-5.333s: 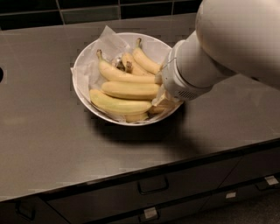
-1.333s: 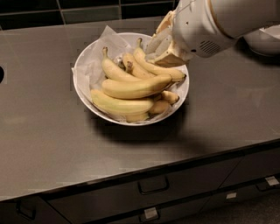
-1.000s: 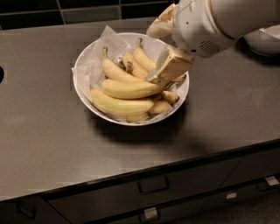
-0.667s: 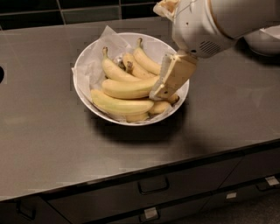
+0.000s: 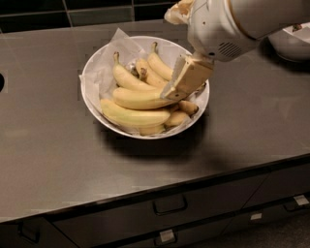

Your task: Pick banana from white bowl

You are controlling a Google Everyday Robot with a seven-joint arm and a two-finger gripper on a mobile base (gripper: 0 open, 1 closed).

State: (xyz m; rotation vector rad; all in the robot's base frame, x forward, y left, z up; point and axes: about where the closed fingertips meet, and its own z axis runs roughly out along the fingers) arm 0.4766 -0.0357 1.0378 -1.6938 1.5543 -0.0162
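Observation:
The white bowl, lined with crumpled white paper, stands on the dark counter and holds several bananas. The long, plump pale-yellow banana lies across the front of the bowl, with a second long one resting just behind it. My gripper hangs over the right side of the bowl, open and empty. Its lower tan finger slants down, with its tip at the right end of the second banana. Its upper finger is up at the top edge. Stemmed bananas lie at the back of the bowl.
A second white bowl stands at the far right of the counter, partly behind my arm. The counter's front edge runs above drawers with handles. A dark tiled wall is behind. A dark round opening shows at the left edge.
My gripper has opened over the right side of the bowl. Its lower finger has swung down towards the bananas' right ends. The stemmed banana at the left has shifted a little to the right; the bowl has not moved.

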